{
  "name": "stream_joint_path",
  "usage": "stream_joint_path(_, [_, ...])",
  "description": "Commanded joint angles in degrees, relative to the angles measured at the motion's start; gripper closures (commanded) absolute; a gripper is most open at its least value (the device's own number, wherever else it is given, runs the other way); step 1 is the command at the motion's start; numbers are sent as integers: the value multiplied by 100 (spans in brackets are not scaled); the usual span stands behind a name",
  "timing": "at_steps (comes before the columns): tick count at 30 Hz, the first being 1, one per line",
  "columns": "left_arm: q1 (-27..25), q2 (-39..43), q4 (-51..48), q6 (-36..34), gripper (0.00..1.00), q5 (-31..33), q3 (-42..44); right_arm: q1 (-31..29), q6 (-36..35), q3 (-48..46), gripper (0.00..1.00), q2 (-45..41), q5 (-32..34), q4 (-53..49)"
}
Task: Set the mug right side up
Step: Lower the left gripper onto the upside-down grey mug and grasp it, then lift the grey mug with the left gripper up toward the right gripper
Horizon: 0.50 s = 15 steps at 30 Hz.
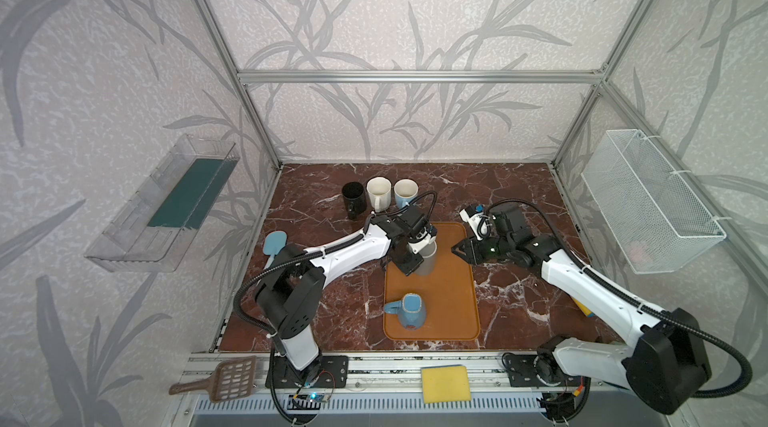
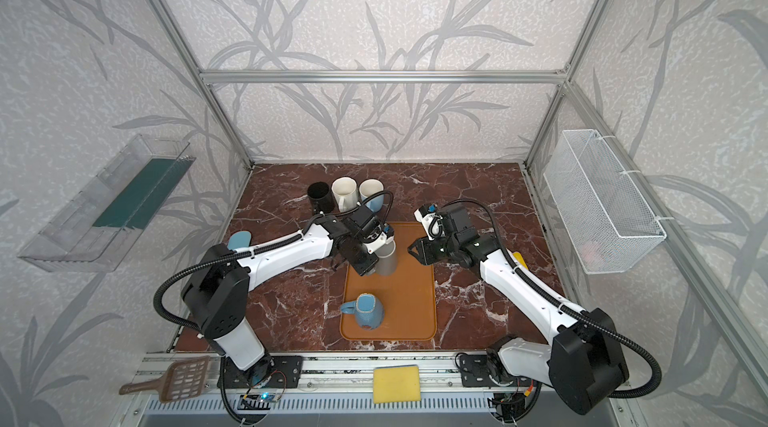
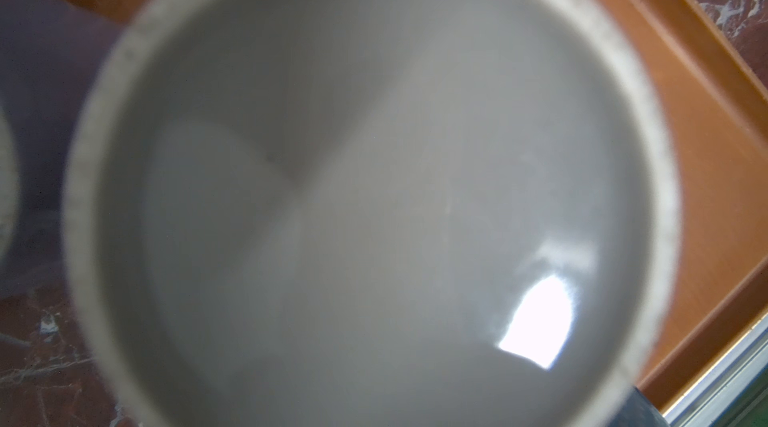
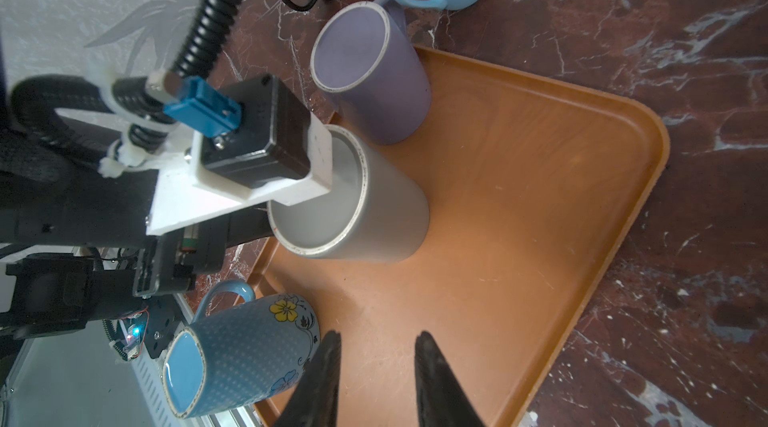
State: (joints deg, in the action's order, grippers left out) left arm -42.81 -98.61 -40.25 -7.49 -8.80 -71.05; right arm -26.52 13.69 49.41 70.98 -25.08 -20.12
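A grey mug [image 1: 429, 263] [image 2: 387, 261] stands upside down on the far part of the orange tray [image 1: 453, 300]. Its ringed base [image 3: 374, 196] fills the left wrist view. My left gripper [image 1: 404, 268] is down against the mug's left side; its fingers are hidden, and so is the mug's handle. In the right wrist view the left wrist camera sits right over the grey mug [image 4: 374, 204]. My right gripper [image 1: 456, 249] [image 4: 376, 342] hovers over the tray's right edge, open and empty, pointing at the mug.
A blue flowered mug [image 1: 411, 312] [image 4: 241, 358] sits base up on the tray's near end. A purple mug [image 4: 374, 84], also base up, stands at the tray's far left corner. Black [image 1: 354, 198], white [image 1: 379, 193] and light blue [image 1: 405, 192] mugs stand upright behind. A yellow sponge [image 1: 445, 383] lies on the front rail.
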Motion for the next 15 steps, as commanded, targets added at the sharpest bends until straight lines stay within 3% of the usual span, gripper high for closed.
stream_joint_path(1, [-29, 70, 131, -7, 100, 45, -164, 66, 57, -137, 68, -40, -150, 186])
stream_joint_path(15, [-34, 501, 643, 328, 100, 39, -126, 323, 251, -522, 68, -155, -467, 802])
